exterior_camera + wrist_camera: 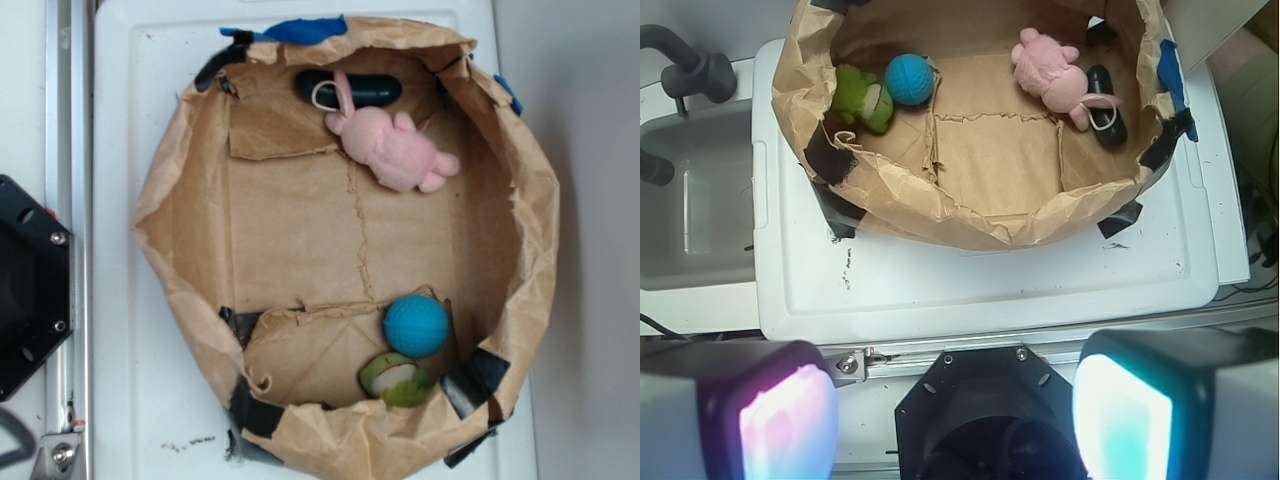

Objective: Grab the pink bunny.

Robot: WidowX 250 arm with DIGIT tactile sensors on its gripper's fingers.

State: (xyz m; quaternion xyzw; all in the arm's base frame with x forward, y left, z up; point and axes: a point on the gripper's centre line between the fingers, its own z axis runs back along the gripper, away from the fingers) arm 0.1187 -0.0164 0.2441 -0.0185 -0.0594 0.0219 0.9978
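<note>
The pink bunny [395, 148] [1050, 72] lies on its side near the far wall of a brown paper bag tray [175, 180] [970, 215], one thin ear draped over a black oblong object [350, 88] [1107, 118]. My gripper [953, 415] shows only in the wrist view, high above the robot base and well short of the bag. Its two glowing pads [785, 425] stand far apart with nothing between them. In the exterior view the gripper is out of frame.
A blue ball [416, 326] [909, 79] and a green-and-white round toy [397, 381] [865, 100] sit in the bag's other corner. The bag rests on a white lid [130, 400] [990, 290]. The black robot base [25, 290] [985, 415] and a sink [690, 210] flank it.
</note>
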